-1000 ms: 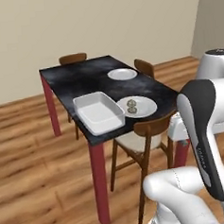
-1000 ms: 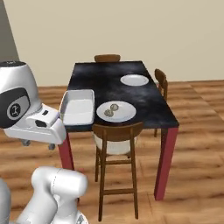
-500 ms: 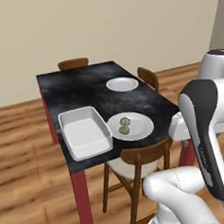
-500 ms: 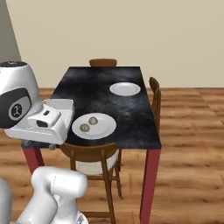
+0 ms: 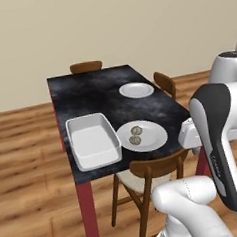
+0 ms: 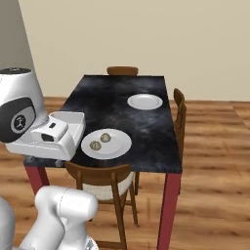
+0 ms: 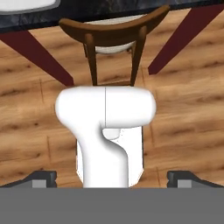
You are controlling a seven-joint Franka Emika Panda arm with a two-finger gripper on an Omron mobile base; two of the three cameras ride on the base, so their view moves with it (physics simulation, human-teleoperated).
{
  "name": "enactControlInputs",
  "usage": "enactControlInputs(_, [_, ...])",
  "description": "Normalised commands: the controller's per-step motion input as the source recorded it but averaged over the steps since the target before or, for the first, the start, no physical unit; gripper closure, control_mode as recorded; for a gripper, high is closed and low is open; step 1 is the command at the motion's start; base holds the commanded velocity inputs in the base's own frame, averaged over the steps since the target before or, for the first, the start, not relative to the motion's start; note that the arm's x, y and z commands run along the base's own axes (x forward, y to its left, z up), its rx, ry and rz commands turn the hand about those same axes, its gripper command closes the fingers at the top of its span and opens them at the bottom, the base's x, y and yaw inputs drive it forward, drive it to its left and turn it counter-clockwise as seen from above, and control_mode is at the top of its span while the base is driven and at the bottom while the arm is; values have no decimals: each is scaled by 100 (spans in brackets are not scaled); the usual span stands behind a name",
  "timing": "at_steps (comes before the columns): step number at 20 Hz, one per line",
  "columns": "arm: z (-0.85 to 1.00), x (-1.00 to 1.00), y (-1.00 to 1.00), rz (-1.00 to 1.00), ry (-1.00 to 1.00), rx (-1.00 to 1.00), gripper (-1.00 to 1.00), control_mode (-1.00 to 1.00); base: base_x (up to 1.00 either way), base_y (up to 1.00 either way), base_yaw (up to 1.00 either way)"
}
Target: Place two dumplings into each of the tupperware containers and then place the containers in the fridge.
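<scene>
Two dumplings (image 5: 135, 135) are sitting side by side on the near plate (image 5: 154, 136), w/ the white tray (image 5: 93, 141) lying just beside it toward the table's (image 5: 94, 94) left edge. From the right base view the arm is hiding most of that tray (image 6: 73, 119), but the dumplings (image 6: 100, 141) & plate (image 6: 119, 145) are showing clearly, plus a far plate (image 6: 145, 101). Hand view is looking down at the near chair (image 7: 114, 33), table legs & wood floor (image 7: 188, 87); the gripper (image 7: 112, 178) is hanging w/ jaws spread wide, holding nothing.
</scene>
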Motion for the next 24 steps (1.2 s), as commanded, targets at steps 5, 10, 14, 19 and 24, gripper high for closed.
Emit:
enactControlInputs(5, [0, 0, 0, 0, 0, 0, -100, 100, 41, 0, 3])
enactControlInputs(10, [0, 40, -1, 0, 3, 2, -100, -100, 52, -4, 1])
enactControlInputs(14, [0, 100, 0, 0, 6, 6, -100, -100, 0, 0, 0])
enactControlInputs(19, [-4, 100, 0, 0, 3, 8, -100, -100, 0, 0, 0])
enactControlInputs(24, [-29, 100, 5, 0, 0, 0, -100, -100, 0, 0, 0])
